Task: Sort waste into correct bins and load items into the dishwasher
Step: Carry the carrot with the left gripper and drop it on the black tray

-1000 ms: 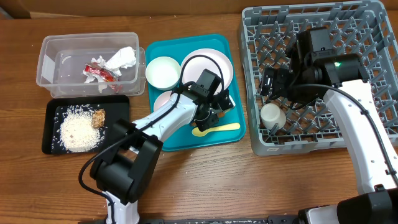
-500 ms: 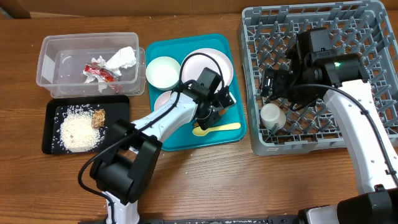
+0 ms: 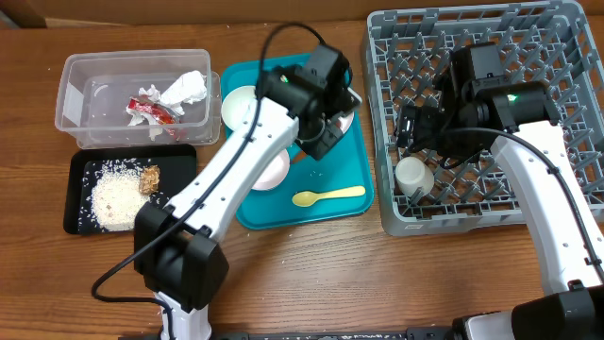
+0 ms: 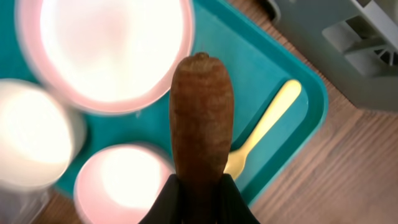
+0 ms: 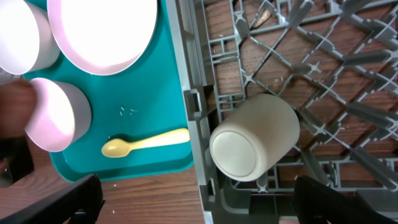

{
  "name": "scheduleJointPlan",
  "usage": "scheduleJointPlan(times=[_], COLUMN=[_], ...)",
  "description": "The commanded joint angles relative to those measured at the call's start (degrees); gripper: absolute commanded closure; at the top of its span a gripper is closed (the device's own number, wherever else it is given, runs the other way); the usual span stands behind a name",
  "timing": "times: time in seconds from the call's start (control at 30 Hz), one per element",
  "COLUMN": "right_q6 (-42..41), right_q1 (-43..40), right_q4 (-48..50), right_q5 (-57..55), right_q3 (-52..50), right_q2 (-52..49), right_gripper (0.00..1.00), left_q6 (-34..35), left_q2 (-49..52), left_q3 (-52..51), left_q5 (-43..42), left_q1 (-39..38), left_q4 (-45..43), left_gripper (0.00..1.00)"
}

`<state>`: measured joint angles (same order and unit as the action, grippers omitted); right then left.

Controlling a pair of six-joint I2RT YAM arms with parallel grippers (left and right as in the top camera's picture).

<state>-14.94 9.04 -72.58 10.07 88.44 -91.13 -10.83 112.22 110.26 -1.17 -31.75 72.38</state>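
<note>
The left gripper (image 4: 198, 202) clamps the brown sausage (image 4: 200, 118) above the teal tray (image 4: 252, 81); the right gripper (image 5: 200, 204), jaws wide, hangs over the cup (image 5: 255, 137) in the dish rack (image 5: 336, 68).

On my right wrist feed, a white cup (image 5: 255, 137) lies on its side in the grey rack (image 5: 323, 56) at centre frame, closed end toward the lens. Left of the rack wall I see the teal tray (image 5: 155, 93), with a plate (image 5: 102, 31) at the top, a bowl (image 5: 59, 115) at the left and a yellow spoon (image 5: 146, 142) below. My right gripper (image 5: 199, 208) has its fingers wide apart in the lower corners.
</note>
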Motion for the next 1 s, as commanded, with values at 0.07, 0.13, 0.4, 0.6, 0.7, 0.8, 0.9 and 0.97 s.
scheduleJointPlan(times=[0.07,0.13,0.4,0.6,0.7,0.8,0.9,0.97], right_q6=[0.2,0.2,0.2,0.1,0.1,0.2,0.2,0.2], right_q1=[0.1,0.1,0.1,0.1,0.1,0.1,0.1,0.1], right_q4=[0.2,0.2,0.3,0.3,0.3,0.3,0.2,0.2], right_q5=[-0.1,-0.1,-0.1,0.1,0.1,0.1,0.1,0.1], right_q3=[-0.3,-0.3,-0.3,-0.3,-0.3,-0.3,-0.3,-0.3], right_q2=[0.6,0.6,0.6,0.6,0.6,0.6,0.6,0.6], right_gripper=[0.0,0.0,0.0,0.0,0.0,0.0,0.0,0.0], left_q6=[7.7,9.0,15.4,19.7,25.9,28.5,37.5,39.0], left_q2=[-1.8,-1.9,-7.8,-16.5,-19.5,-21.0,-21.2,-21.2], left_q3=[14.6,17.9,18.4,10.3,3.3,-4.1,-21.0,-26.1], left_q5=[3.3,4.4,10.8,11.7,15.2,15.1,15.0,15.0], left_q1=[3.7,4.9,11.6,22.4,29.7,35.4,42.7,43.9], left_q4=[12.2,16.6,24.4,24.4,23.1,18.0,4.3,0.1], left_gripper=[0.96,0.96,0.96,0.96,0.96,0.96,0.96,0.96])
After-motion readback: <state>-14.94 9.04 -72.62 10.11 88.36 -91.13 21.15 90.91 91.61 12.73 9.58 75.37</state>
